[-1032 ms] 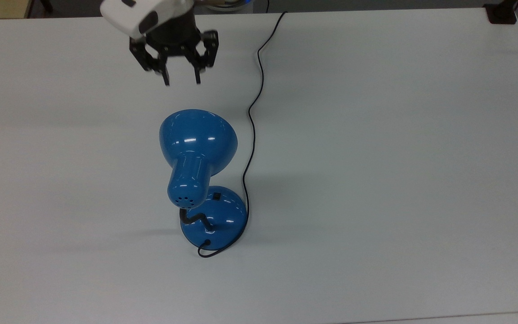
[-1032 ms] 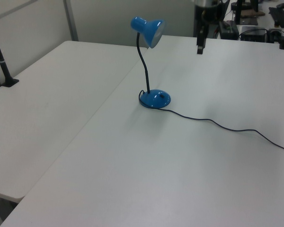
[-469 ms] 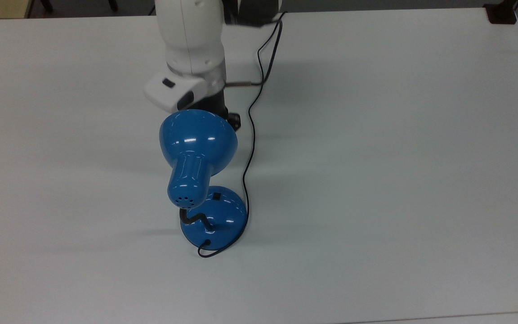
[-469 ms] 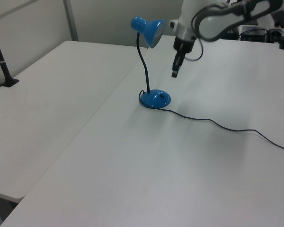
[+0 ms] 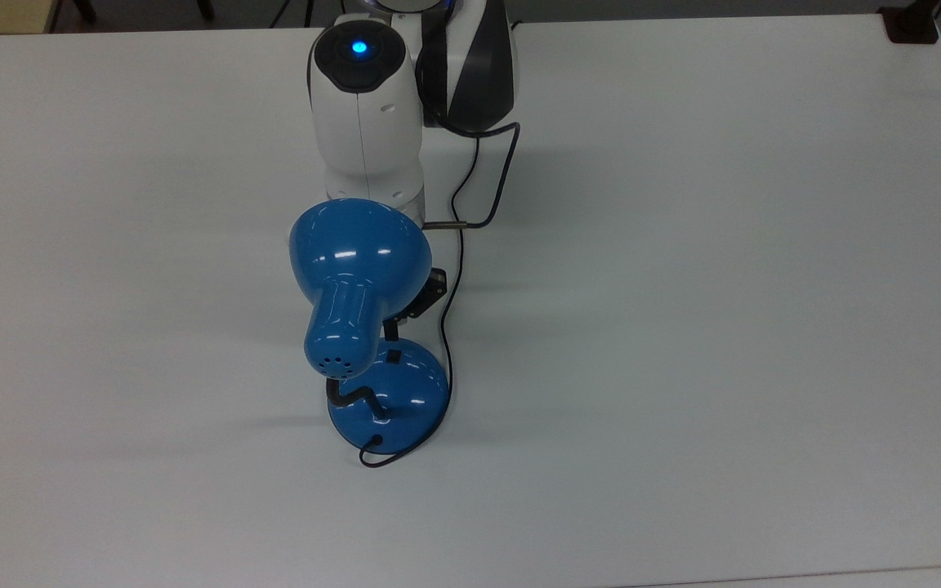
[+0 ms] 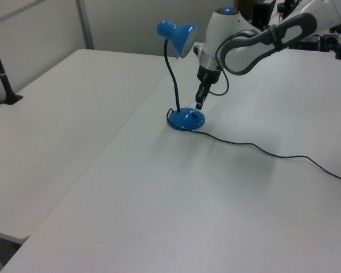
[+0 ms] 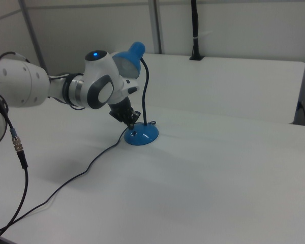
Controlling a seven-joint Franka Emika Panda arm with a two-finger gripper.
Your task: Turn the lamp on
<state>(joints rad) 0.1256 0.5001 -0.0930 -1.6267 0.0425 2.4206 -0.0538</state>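
The glossy blue lamp stands mid-table, its bell shade (image 5: 360, 253) on a black bent gooseneck (image 6: 171, 74) over the round blue base (image 5: 405, 404). A small black switch (image 5: 394, 357) sits on the base's top, on the arm's side. A thin black cord (image 6: 261, 149) trails away over the table. In the top view my gripper (image 5: 391, 330) is mostly hidden under the shade, its tip just above the switch. The left view shows the gripper (image 6: 199, 104) pointing down, close over the base (image 6: 186, 119). From the right view the gripper (image 7: 132, 122) hangs right at the base's (image 7: 141, 135) near rim.
The white arm (image 5: 366, 122) reaches in from the top view's upper edge, carrying its own black cable (image 5: 495, 175). A black clamped post (image 6: 3, 74) stands at the left view's left. A seam (image 6: 131, 119) joins two white tables. A dark clamp (image 5: 912, 24) grips the top view's upper right corner.
The arm swung in from the table's far edge and came down. The gripper went from well clear of the lamp to under the shade, right over the base and switch.
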